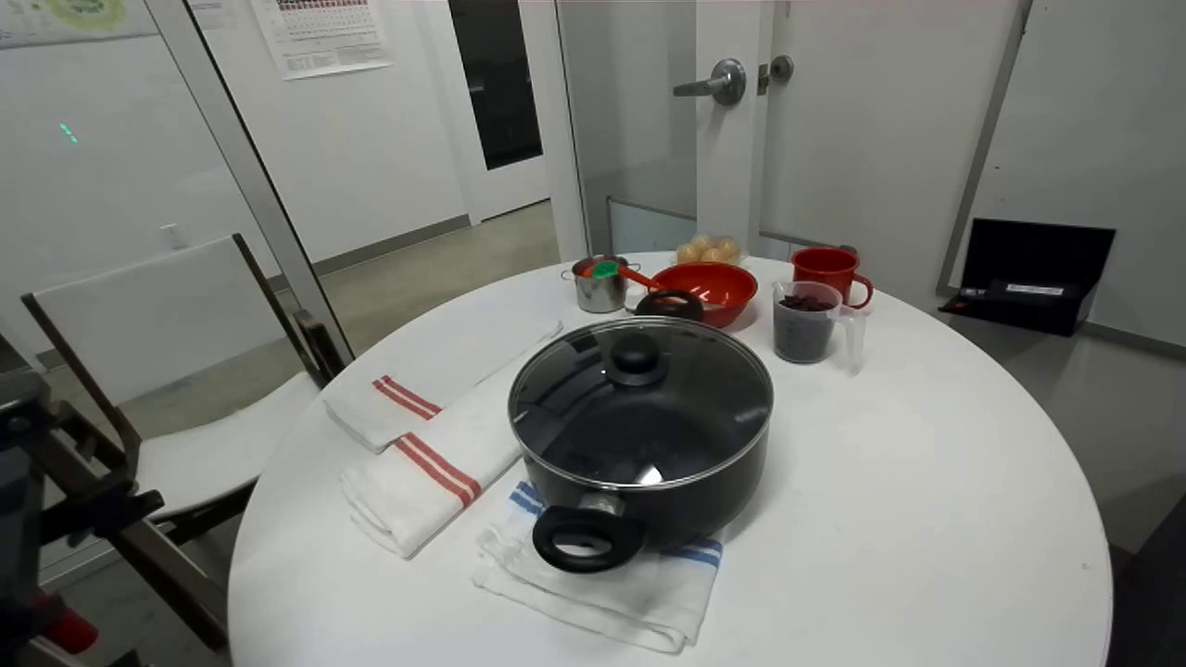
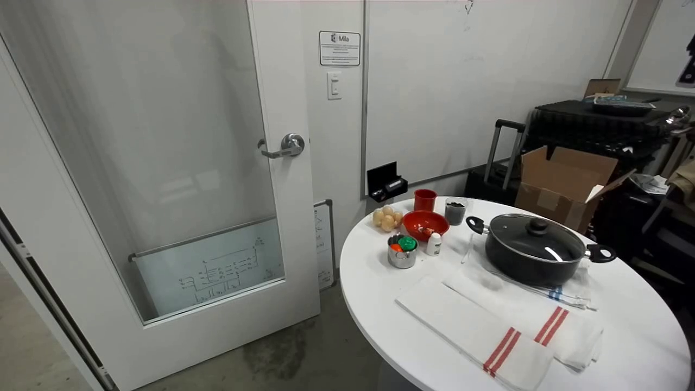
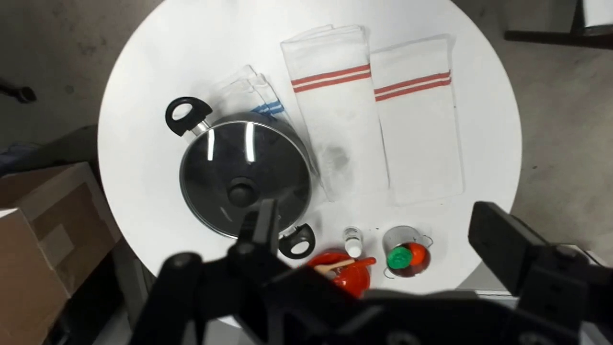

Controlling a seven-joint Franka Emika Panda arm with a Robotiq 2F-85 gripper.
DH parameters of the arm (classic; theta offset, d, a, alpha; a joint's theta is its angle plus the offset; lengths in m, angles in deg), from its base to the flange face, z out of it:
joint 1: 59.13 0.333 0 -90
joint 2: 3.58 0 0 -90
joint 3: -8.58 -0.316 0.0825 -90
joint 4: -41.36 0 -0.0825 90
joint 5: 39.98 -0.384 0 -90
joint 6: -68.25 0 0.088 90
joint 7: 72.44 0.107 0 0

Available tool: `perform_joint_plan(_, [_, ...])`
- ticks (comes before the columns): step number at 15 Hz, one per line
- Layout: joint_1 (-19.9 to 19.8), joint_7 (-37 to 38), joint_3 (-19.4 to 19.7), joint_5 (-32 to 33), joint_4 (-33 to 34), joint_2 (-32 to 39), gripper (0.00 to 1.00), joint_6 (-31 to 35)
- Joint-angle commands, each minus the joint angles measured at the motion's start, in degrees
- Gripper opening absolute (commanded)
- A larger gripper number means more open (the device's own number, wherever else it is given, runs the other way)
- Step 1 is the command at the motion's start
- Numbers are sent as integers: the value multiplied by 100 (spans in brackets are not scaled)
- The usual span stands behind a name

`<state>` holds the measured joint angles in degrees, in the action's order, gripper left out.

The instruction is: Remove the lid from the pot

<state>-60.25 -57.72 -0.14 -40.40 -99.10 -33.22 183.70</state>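
The black pot (image 1: 709,505) stands on the round white table, partly on a folded blue-striped towel. It also shows in an exterior view (image 2: 518,265) and in the wrist view (image 3: 287,127). The see-through glass lid (image 1: 574,417) with metal rim and black knob (image 1: 636,353) lies flat on the pot. The lid also shows in an exterior view (image 2: 516,233) and in the wrist view (image 3: 225,158), where the knob (image 3: 242,192) is just left of the left fingertip. My gripper (image 3: 376,211) is open and empty, high above the table. One finger hides a small part of the lid.
Two red-striped towels (image 1: 463,463) lie beside the pot. A red bowl (image 2: 426,224), a metal cup (image 2: 402,259) with green and orange items, a white bottle (image 2: 434,245), a measuring cup (image 1: 804,329), a red mug (image 1: 825,267) and onion-like balls (image 2: 386,218) stand near the table edge.
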Motion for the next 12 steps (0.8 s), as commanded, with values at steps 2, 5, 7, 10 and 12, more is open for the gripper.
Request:
perform_joint_plan(2, [-309, 91, 281, 493, 73, 910, 100, 625])
perform_joint_plan(5, [-507, 147, 452, 888, 120, 1610, 100, 1154])
perform_joint_plan(7, [-557, 128, 580, 1037, 193, 2053, 100, 1428])
perform_joint_plan(10, [-528, -26, 785, 1009, 362, 2728, 100, 1782])
perform_joint_plan(12, [-496, -93, 894, 955, 511, 3156, 100, 2004])
